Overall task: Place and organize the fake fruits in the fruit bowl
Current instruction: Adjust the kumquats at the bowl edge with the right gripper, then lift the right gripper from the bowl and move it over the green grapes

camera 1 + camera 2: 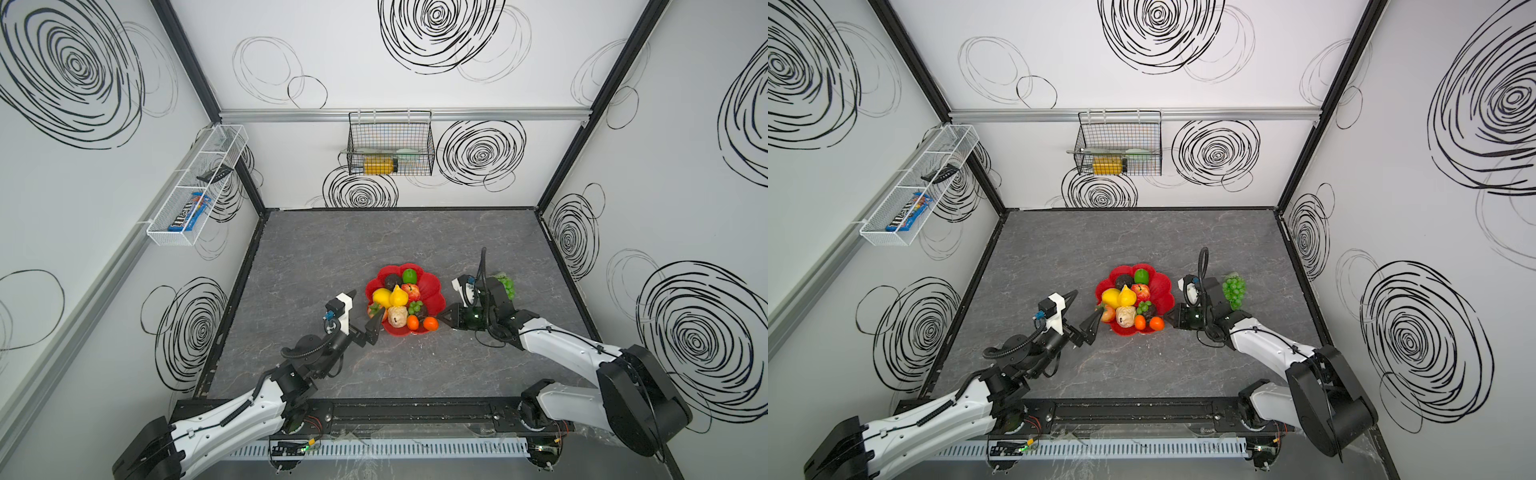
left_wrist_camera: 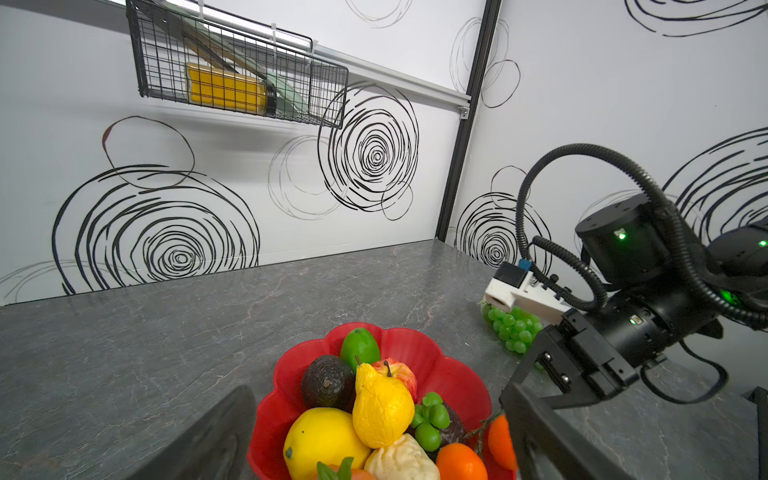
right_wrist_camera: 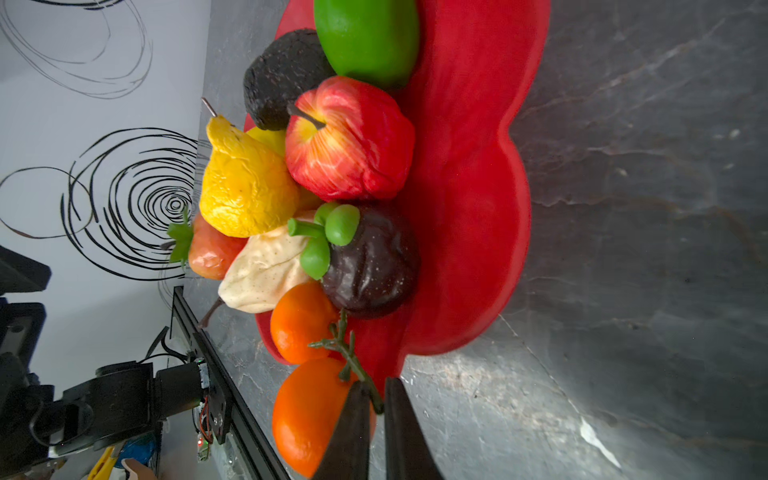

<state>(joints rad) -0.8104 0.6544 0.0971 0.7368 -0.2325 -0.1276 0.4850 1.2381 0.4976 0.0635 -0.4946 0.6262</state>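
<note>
right gripper (image 3: 376, 384) pinched on orange stem (image 3: 348, 353) at fruit bowl (image 3: 478, 208) edge; left gripper (image 1: 369, 303) wide open, empty, beside bowl.

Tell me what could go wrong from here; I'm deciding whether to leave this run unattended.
1. The right gripper looks pinched on only the thin twig joining the oranges at the fruit bowl rim; it may slip, or drag them out.
2. The grapes lie on the table close beside the right arm, which could knock them.
3. The open left gripper sits at the bowl's edge; a move might shove it.
</note>
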